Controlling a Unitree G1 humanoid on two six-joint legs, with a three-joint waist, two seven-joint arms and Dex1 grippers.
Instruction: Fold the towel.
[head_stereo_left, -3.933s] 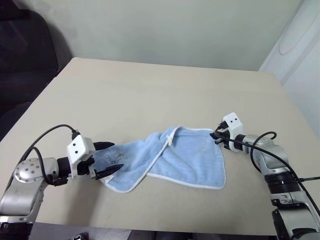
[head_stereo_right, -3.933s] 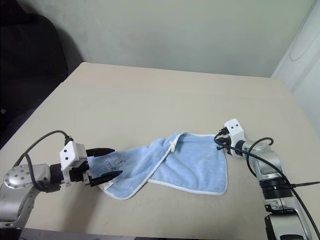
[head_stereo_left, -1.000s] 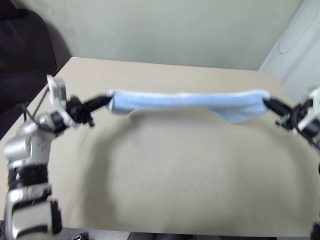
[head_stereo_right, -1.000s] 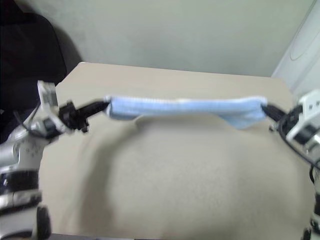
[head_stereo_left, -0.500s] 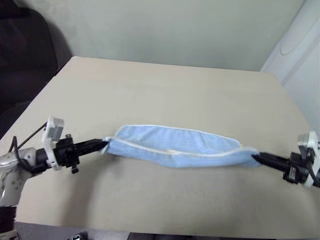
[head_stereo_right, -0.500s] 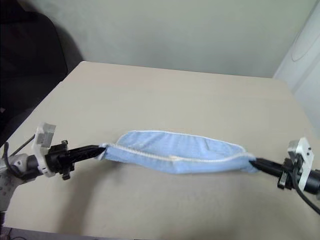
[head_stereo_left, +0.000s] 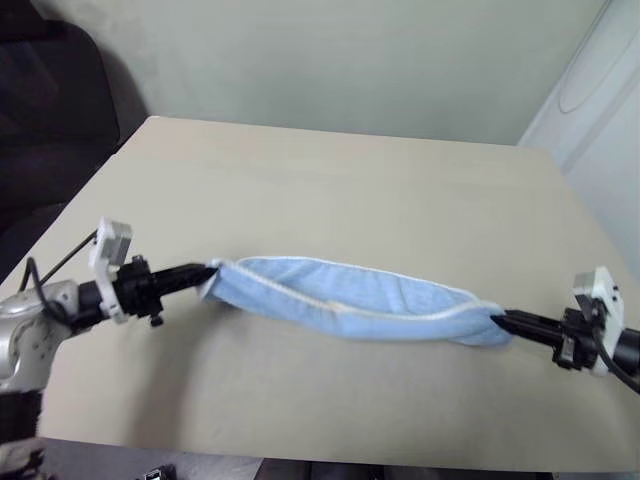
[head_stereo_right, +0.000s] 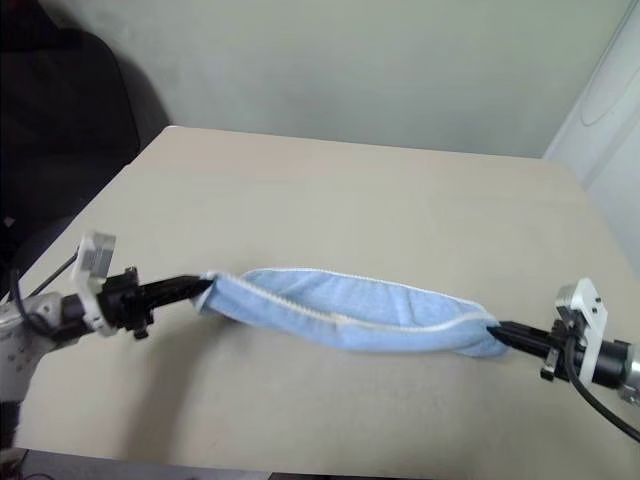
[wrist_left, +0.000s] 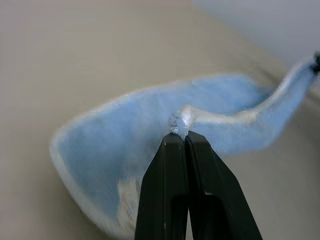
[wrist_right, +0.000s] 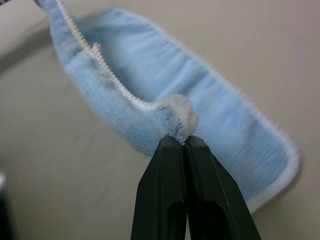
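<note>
Left claw (head_stereo_left: 205, 271): pressed together on the towel's left end; you see the bunched white edging pinched at its tips.
Towel (head_stereo_left: 350, 300): strung between your two claws, long axis running left to right; the middle sags toward the desk (head_stereo_left: 330, 190), and whether it touches is hard to tell.
Right claw (head_stereo_left: 503, 319): pinching the towel's right end, fingers closed on a wad of piping.
Key relation: each claw holds one end, so neither arm is nearer; the cloth lies inward from both.
Hidden: the tag and the dark motif cannot be made out; the layers are rolled together.
</note>
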